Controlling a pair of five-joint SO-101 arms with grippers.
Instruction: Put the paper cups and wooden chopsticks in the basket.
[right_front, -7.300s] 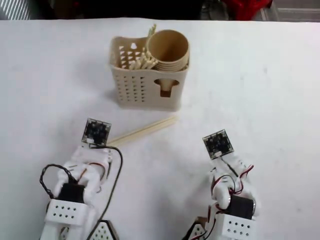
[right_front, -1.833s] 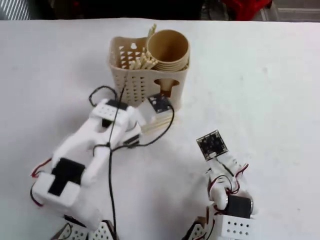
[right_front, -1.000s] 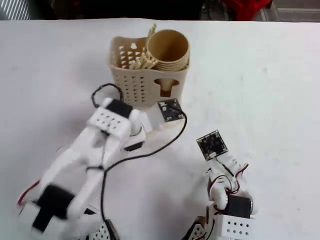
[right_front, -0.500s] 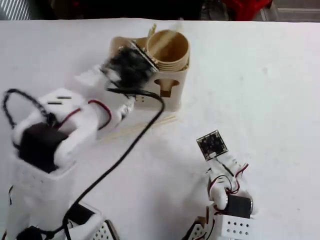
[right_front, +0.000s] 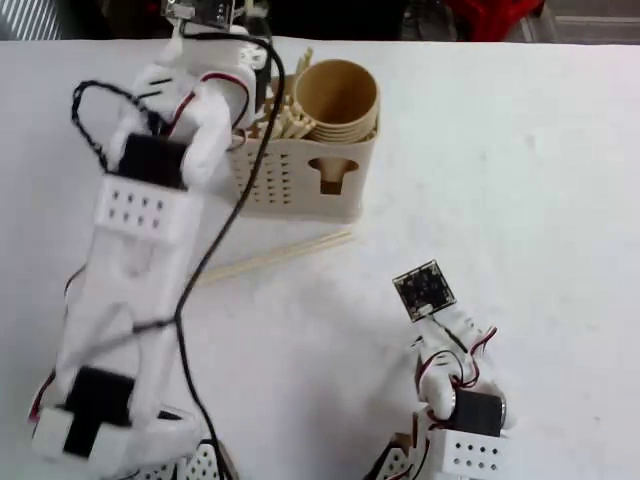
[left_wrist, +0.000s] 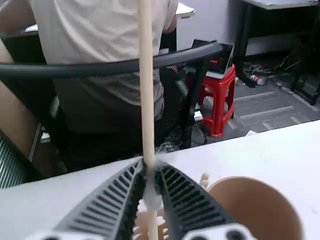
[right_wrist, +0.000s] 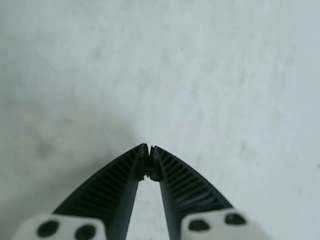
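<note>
Chopstick (left_wrist: 145, 75): pinched upright in left tool (left_wrist: 149, 167), above basket (right_front: 300, 190) by worktop's (right_front: 520, 150) far edge.
Right tool (right_wrist: 149, 150): pressed together, empty, near front edge.
Cups (right_front: 338, 95): stacked in basket.
Loose chopsticks (right_front: 285, 257): on worktop just before basket.
Advice: sink tip beside cups, then release.

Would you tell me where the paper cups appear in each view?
High view: paper cups stacked in the basket's right side.
Left wrist view: beyond the left gripper, beside its chopstick.
Right wrist view: right gripper over table.
Shared landmark: the white table.
</note>
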